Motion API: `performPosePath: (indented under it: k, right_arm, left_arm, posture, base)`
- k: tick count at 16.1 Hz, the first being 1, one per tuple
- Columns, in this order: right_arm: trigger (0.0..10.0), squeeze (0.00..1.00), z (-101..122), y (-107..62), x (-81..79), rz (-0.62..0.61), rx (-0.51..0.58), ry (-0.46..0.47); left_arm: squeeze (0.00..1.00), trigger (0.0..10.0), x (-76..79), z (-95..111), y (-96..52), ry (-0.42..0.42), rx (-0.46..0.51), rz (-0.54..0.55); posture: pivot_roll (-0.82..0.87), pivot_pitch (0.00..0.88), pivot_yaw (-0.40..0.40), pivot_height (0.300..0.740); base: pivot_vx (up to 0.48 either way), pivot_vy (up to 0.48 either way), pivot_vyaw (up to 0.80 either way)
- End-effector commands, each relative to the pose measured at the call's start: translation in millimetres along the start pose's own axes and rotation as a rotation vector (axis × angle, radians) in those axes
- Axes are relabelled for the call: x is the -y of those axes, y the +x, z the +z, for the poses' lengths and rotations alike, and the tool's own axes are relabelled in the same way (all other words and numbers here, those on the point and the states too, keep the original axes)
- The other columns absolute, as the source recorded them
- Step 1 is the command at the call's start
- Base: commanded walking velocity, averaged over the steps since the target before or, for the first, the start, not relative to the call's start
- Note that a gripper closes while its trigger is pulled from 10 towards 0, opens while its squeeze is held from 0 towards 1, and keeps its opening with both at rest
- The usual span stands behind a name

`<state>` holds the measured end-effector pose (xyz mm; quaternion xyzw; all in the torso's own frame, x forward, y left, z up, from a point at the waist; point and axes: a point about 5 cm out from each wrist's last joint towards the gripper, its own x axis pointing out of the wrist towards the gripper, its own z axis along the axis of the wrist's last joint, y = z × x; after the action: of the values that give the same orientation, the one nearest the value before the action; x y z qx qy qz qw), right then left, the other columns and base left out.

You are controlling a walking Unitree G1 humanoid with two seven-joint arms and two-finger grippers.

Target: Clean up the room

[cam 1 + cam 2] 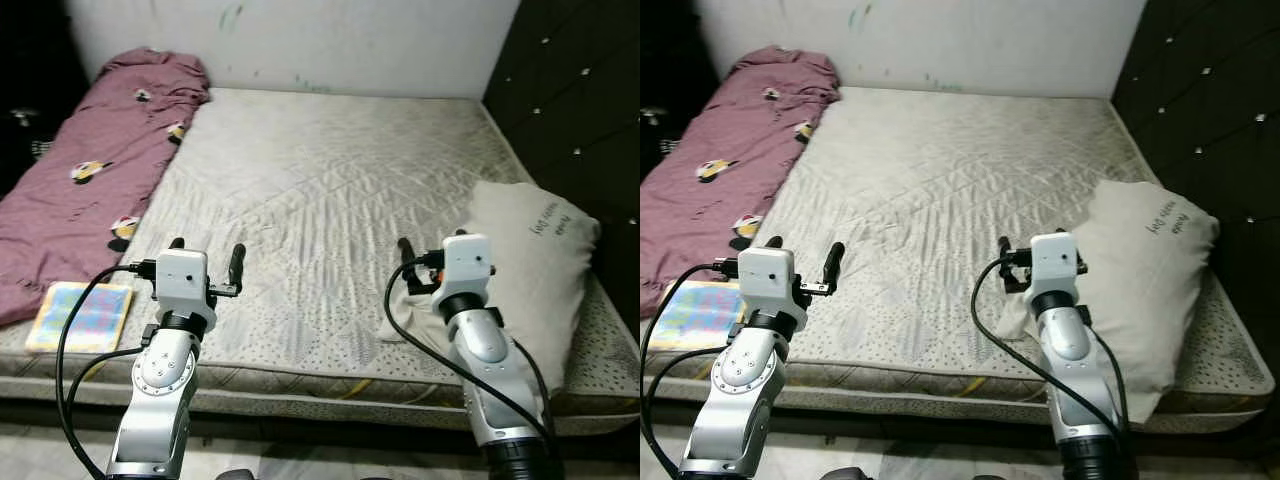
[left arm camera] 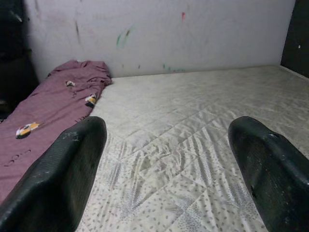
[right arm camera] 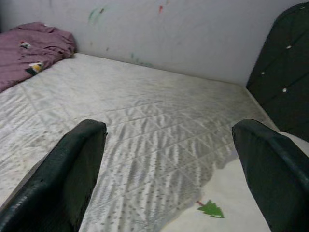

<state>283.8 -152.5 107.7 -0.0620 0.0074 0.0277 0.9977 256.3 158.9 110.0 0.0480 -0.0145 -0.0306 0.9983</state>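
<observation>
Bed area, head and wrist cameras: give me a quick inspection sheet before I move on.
Surface: bare quilted mattress, unmade.
Job's things: maroon blanket bunched along the robot's left edge; pillow at the right edge by the headboard; colourful book on the near left corner.
Clutter: nothing seen.
Hands: left hand and right hand open, empty, above the near edge.
Cables: black cables loop off both wrists.
Surroundings: marked white wall, dark tufted headboard.

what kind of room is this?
Most likely a bedroom: a bare quilted mattress against a dark padded headboard, a pillow on it, and a purple blanket along one side.
</observation>
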Motion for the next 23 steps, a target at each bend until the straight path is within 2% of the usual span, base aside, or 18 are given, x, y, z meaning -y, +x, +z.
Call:
performPosePath:
  k: [1,5,9,14,23]
  right_arm:
    - [10.0,0.0,1.5,1.3,-0.3,0.003,0.007,-0.001]
    - [10.0,0.0,-0.3,-1.0,5.7,-0.028,-0.002,0.006]
    - [10.0,0.0,-2.3,-1.8,5.8,-0.026,-0.009,0.004]
    - [10.0,0.0,-0.8,2.2,4.1,-0.011,-0.005,0.0]
    - [10.0,0.0,-0.7,3.1,3.8,-0.008,-0.001,-0.006]
  left_arm:
    - [0.0,10.0,2.2,1.5,-0.8,-0.008,0.002,-0.018]
    - [0.0,10.0,7.5,-0.6,-2.4,-0.033,-0.004,-0.036]
    - [0.0,10.0,6.0,-0.7,-1.9,-0.034,-0.003,-0.037]
    - [0.0,10.0,4.0,3.6,3.5,-0.039,0.013,-0.03]
    - [0.0,10.0,5.5,3.8,4.9,-0.04,0.019,-0.037]
  posture:
    - [0.0,0.0,-0.015,0.74]
    - [-0.01,0.0,-0.022,0.74]
    - [-0.01,0.0,-0.021,0.74]
    - [-0.01,0.0,-0.022,0.74]
    - [-0.01,0.0,-0.023,0.74]
  base:
    - [0.0,0.0,0.0]
    - [0.0,0.0,0.0]
    - [0.0,-0.27,0.0]
    - [0.0,-0.341,0.0]
    - [0.0,-0.369,0.0]
